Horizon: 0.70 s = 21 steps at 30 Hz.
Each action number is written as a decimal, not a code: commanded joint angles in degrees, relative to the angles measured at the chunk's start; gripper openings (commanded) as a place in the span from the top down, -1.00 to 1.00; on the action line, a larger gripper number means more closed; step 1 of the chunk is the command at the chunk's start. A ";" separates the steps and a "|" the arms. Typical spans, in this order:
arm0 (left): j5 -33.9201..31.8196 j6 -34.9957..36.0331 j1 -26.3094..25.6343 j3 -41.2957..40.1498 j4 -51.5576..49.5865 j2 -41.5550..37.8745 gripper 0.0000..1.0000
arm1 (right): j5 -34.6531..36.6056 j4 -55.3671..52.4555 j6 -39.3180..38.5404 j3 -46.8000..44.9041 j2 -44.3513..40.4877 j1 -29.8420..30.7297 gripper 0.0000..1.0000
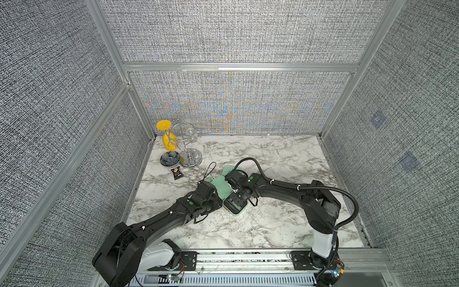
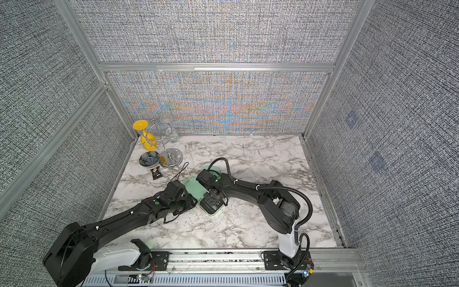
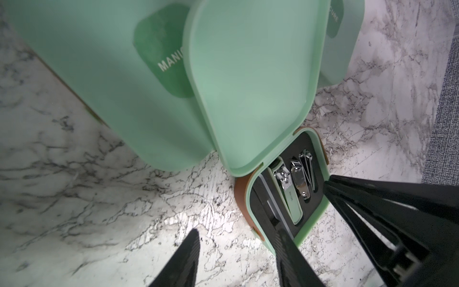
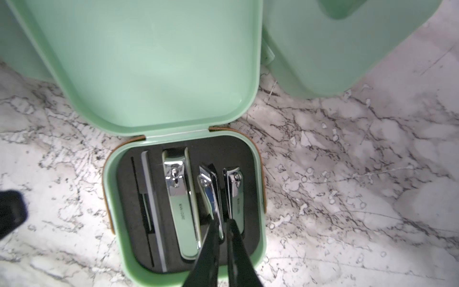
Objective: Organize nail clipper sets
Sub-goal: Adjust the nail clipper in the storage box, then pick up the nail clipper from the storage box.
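One mint-green case lies open on the marble, its lid raised, and shows in a top view too. In its black insert sit a file, a large clipper and a small clipper. My right gripper is nearly shut just above a middle clipper that is tilted on its edge in the insert. My left gripper is open beside the case; one finger overlaps its near rim. Two closed cases lie behind the lid.
At the back left stand a wire rack with a yellow glass and a clear glass, a dark flower-shaped dish and a small black packet. Grey fabric walls enclose the table on three sides.
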 commanded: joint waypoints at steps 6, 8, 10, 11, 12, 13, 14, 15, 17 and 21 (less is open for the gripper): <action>-0.87 -0.01 -0.08 -0.44 0.35 0.23 -0.03 | -2.92 -0.34 -0.43 1.82 3.06 -0.04 0.64; -1.00 0.04 -0.03 -0.35 0.15 0.29 -0.03 | -2.77 -0.25 -0.52 2.46 3.83 -0.04 0.62; -1.12 -0.01 -0.02 -0.35 0.03 0.35 -0.03 | -2.45 -0.43 -0.76 3.09 4.47 -0.12 0.59; -1.13 0.07 -0.05 -0.35 0.04 0.39 -0.03 | -2.24 -0.50 -0.79 3.36 4.73 -0.12 0.58; -1.13 0.01 -0.09 -0.34 0.05 0.41 -0.03 | -2.13 -0.52 -0.86 3.53 5.01 -0.16 0.57; -1.13 -0.01 -0.02 -0.27 0.06 0.46 -0.03 | -2.05 -0.51 -0.92 3.63 5.17 -0.26 0.56; -1.13 -0.01 -0.02 -0.26 0.09 0.43 -0.03 | -2.04 -0.55 -0.88 3.63 5.28 -0.34 0.55; -1.13 0.00 -0.05 -0.26 0.05 0.42 -0.03 | -2.04 -0.55 -0.96 3.63 5.43 -0.37 0.54; -1.17 -0.01 -0.06 -0.17 0.04 0.54 -0.03 | -2.13 -0.46 -1.04 3.63 5.66 -0.39 0.52; -1.14 0.04 -0.03 -0.06 0.04 0.80 -0.03 | -2.70 -0.33 -1.01 3.59 6.16 -0.39 0.50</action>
